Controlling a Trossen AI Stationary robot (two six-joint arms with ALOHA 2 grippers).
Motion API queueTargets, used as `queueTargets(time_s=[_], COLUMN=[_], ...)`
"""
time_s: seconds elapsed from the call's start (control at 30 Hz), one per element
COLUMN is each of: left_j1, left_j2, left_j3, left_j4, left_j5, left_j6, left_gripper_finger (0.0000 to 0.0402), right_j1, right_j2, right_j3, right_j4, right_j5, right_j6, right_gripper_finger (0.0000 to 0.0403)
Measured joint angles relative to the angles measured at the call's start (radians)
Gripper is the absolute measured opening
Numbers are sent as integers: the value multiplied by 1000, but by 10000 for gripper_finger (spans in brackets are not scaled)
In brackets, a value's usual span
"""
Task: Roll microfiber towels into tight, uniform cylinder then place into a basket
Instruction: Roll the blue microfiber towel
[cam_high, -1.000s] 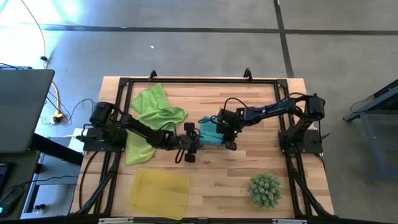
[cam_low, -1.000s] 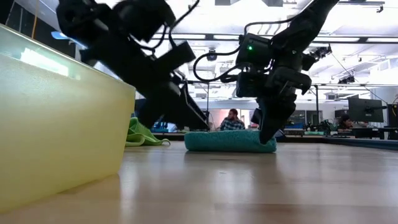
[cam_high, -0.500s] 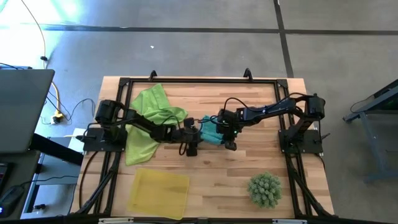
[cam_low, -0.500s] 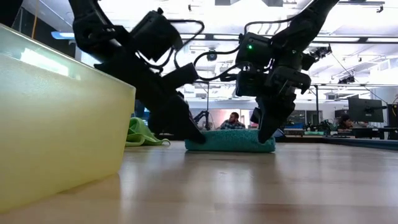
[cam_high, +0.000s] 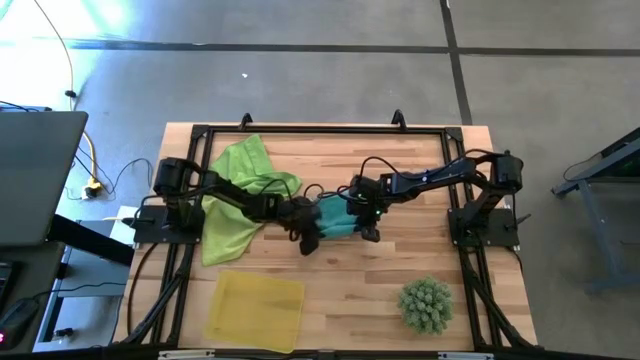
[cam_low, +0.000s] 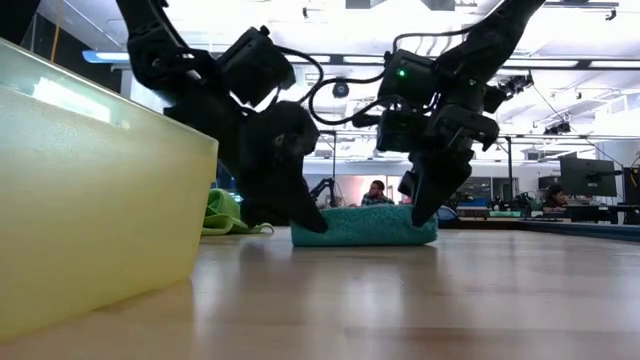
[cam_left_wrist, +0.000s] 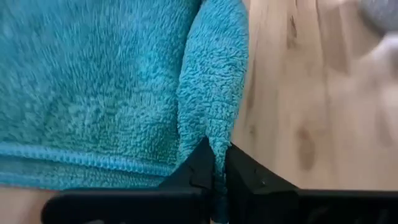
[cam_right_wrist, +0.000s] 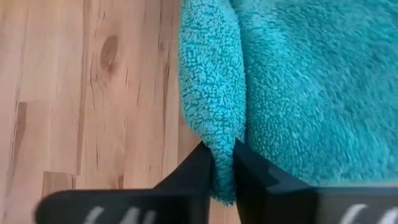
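A teal towel (cam_high: 336, 217) lies as a low, folded bundle on the wooden table (cam_high: 400, 265), near its middle. My left gripper (cam_high: 309, 237) is shut at the bundle's left end, and my right gripper (cam_high: 369, 231) is just starting to open at its right end. Seen from the low view, both grippers slant down onto the towel (cam_low: 365, 226). A light green towel (cam_high: 240, 192) lies crumpled and spread at the back left. The yellow basket (cam_high: 254, 309) stands at the near left with nothing in it. My left gripper pinches a raised fold of the teal towel (cam_left_wrist: 211, 118) between its two fingers at the bundle's left end, slanting down from the table's left. The towel rests on the table. My right gripper has a raised fold at the bundle's right end (cam_right_wrist: 212, 106) between its two fingers, slanting down from the right; the rest of the towel lies on the table.
A green spiky ball-shaped plant (cam_high: 427, 305) sits at the near right. A black frame (cam_high: 300, 130) runs around the table's edges. The basket's wall (cam_low: 100, 200) fills the left of the low view. Bare wood lies between basket and plant.
My left gripper has come down onto the teal towel's left end, rolled about its own axis, and shut on a fold there. My right gripper has stayed at the right end. The towel has stayed on the table.
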Motion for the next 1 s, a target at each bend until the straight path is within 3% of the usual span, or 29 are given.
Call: queueTargets(time_s=[0.13,0.33,0.57,0.77,1.0], left_j1=[17,44,47,47,47], left_j2=[-6,-7,-5,-4,-3], left_j3=[4,4,1,-1,-3], left_j4=[-84,-135,-126,-117,-106], left_j5=[22,34,20,13,1], left_j6=[-160,-241,-257,-257,-247], left_gripper_finger=[17,10,7,6,6], right_j1=[0,9,171,269,309], right_j2=[-22,-136,-174,-104,-39], right_j3=[0,0,0,1,1], right_j4=[-15,-96,-49,42,55], right_j5=[7,11,212,477,522], right_j6=[-47,-157,-393,-402,-330], right_gripper_finger=[98,153,149,140,139])
